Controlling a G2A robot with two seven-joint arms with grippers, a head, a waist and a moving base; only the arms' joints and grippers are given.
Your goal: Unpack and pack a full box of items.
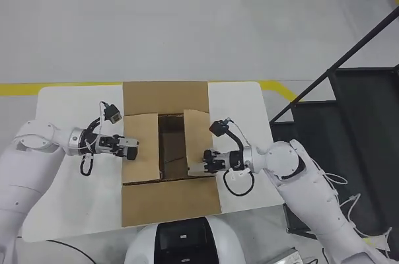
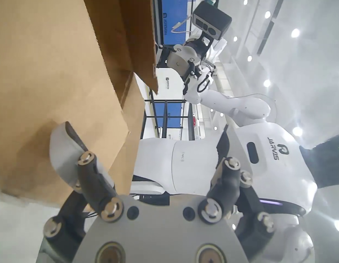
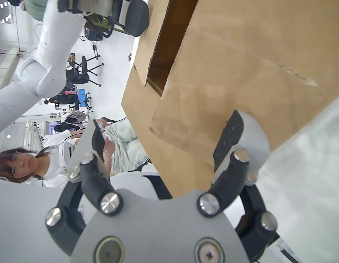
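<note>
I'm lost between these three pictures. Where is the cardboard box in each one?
Top view: the cardboard box sits mid-table, flaps open, between the two arms.
Left wrist view: its brown wall looms close, beside one finger of the left pincer.
Right wrist view: its flap and wall stand close, beside the right pincer.
Shared landmark: the white table under the box.

**Box** (image 1: 165, 99): matt brown corrugated cardboard, with fluting exposed at the cut edges and a scuffed crease on one flap.
**Table** (image 1: 67, 105): smooth white top with a faint sheen.
**Right gripper** (image 3: 165, 124): smooth pale-grey plastic fingers (image 3: 254, 138) faced with matt black pads (image 3: 227, 140), on a satin metal base plate (image 3: 158, 220) with bright screws (image 3: 110, 201).
</note>
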